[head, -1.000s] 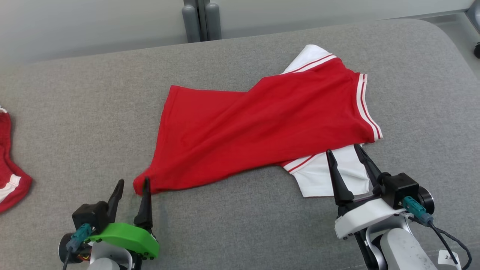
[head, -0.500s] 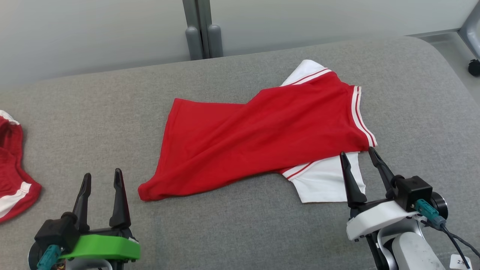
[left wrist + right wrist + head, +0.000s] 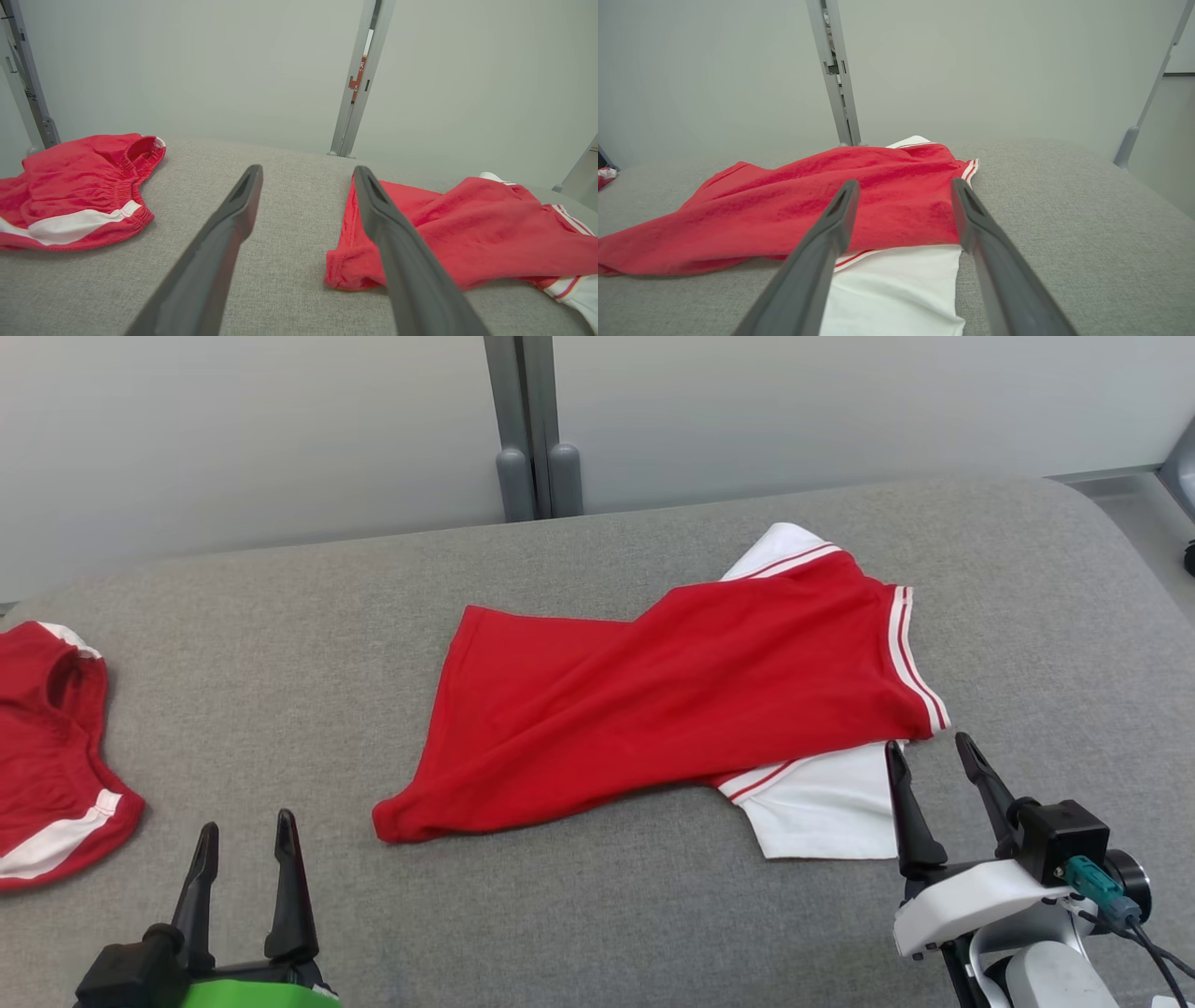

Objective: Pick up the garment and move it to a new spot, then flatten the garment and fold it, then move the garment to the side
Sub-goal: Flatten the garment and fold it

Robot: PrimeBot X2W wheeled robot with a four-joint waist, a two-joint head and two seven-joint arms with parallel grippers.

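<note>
The garment (image 3: 672,700), red with white sleeves and striped trim, lies folded over itself on the grey padded table (image 3: 280,644). My left gripper (image 3: 246,824) stands open and empty at the lower left, a hand's width to the left of the garment's near red corner (image 3: 345,275). In the left wrist view that gripper (image 3: 308,170) has bare table between its fingers. My right gripper (image 3: 930,744) is open and empty at the right edge of the white sleeve (image 3: 826,812). The right wrist view shows its fingers (image 3: 906,183) above the sleeve (image 3: 896,289) and the red cloth (image 3: 808,200).
A second red garment with a white stripe (image 3: 47,747) lies at the table's left end and is also in the left wrist view (image 3: 79,186). A grey post (image 3: 532,429) stands behind the table against a pale wall. The table's right end curves away (image 3: 1120,569).
My left gripper has drawn back to the left, away from the garment's near corner. My right gripper has slid right, off the white sleeve. The head camera has tilted up.
</note>
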